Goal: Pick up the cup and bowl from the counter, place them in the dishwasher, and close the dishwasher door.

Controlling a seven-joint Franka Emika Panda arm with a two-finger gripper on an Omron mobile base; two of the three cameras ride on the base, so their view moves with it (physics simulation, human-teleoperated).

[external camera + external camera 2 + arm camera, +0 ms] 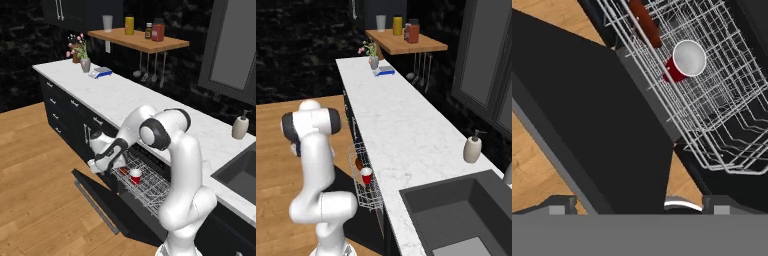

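Observation:
The dishwasher (150,192) stands open under the counter (125,95), with its white wire rack (722,110) pulled out. The red cup (135,175) (366,175) (684,62) stands upright in the rack. The reddish-brown bowl (123,171) (359,163) (646,22) rests on edge beside it. The black dishwasher door (112,202) (602,115) lies folded down over the floor. My gripper (95,165) (639,204) hangs open above the door's left side, just off the rack's corner, holding nothing.
A wooden shelf (145,42) with jars hangs over the counter, and utensils (150,75) hang below it. A flower vase (85,64), a soap dispenser (240,126) and the sink (456,210) are on the counter. Wooden floor (35,165) lies open to the left.

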